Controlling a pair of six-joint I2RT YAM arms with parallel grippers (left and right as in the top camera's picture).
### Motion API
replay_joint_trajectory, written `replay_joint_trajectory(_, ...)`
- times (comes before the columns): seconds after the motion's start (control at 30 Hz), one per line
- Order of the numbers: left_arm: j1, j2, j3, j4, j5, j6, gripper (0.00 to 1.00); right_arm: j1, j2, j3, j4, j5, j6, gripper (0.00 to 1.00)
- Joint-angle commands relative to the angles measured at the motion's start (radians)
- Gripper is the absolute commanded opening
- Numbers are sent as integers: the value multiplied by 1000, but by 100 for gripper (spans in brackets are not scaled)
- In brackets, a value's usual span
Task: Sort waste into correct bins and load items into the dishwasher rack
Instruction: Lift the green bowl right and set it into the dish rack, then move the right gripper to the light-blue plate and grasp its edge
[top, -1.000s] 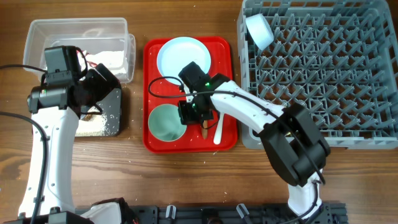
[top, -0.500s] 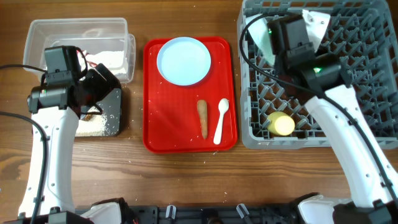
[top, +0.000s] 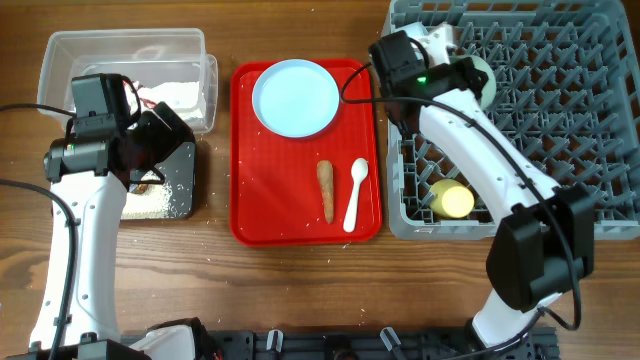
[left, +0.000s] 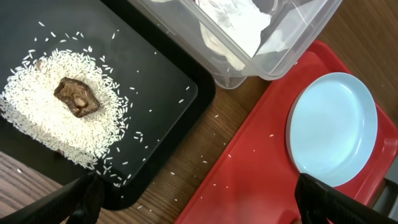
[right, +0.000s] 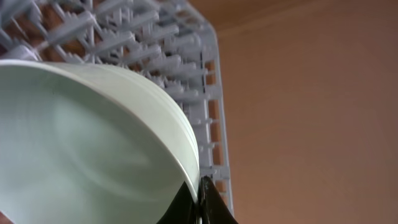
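My right gripper (right: 200, 202) is shut on the rim of a pale blue bowl (right: 81, 143) and holds it on edge over the back left of the grey dishwasher rack (top: 540, 120); the bowl also shows in the overhead view (top: 485, 82). A yellow cup (top: 452, 200) lies in the rack's front left. On the red tray (top: 270, 215) are the pale blue plate (top: 295, 97), the carrot-like stick (top: 326, 190) and the white spoon (top: 355, 195). My left gripper (left: 199, 208) is open and empty above the gap between the black tray (left: 155, 81) and the red tray.
The black tray holds rice grains (left: 43, 118) and a brown lump (left: 76, 96). The clear tub (top: 130, 70) behind it holds white paper (left: 236, 25). Loose rice grains lie on the wood between the trays. A second bowl is not visible; my right arm covers the rack's back left corner.
The bowl has left the red tray. The yellow cup still lies in the rack and my right gripper holds the bowl over the rack. The left arm has not moved.
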Motion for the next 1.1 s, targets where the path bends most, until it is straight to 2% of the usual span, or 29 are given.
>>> replay_joint_trajectory(0.0, 6, -8, 14, 2, -6, 1, 100, 22, 38, 4, 42, 66, -92, 4)
replay_joint_trajectory(0.23, 6, -8, 14, 2, -6, 1, 100, 34, 130, 4, 46, 140, -94, 4)
replay_joint_trajectory(0.4, 6, -8, 14, 2, -6, 1, 100, 97, 133, 0, 42, 71, -92, 4)
replay_joint_trajectory(0.57, 6, -8, 14, 2, -6, 1, 100, 111, 133, 0, -32, -5, -92, 6)
replay_joint_trajectory(0.63, 6, -8, 14, 2, -6, 1, 100, 119, 133, 0, -48, -54, -92, 29)
replay_joint_trajectory(0.67, 6, -8, 14, 2, -6, 1, 100, 124, 132, 0, -50, -78, -92, 32)
replay_joint_trajectory(0.77, 6, -8, 14, 2, -6, 1, 100, 156, 132, 0, -54, -127, -91, 49)
replay_joint_trajectory(0.97, 6, -8, 14, 2, -6, 1, 100, 199, 124, 2, -54, -242, -90, 68)
replay_joint_trajectory(1.07, 6, -8, 14, 2, -6, 1, 100, 199, 87, 16, -46, -312, -86, 74)
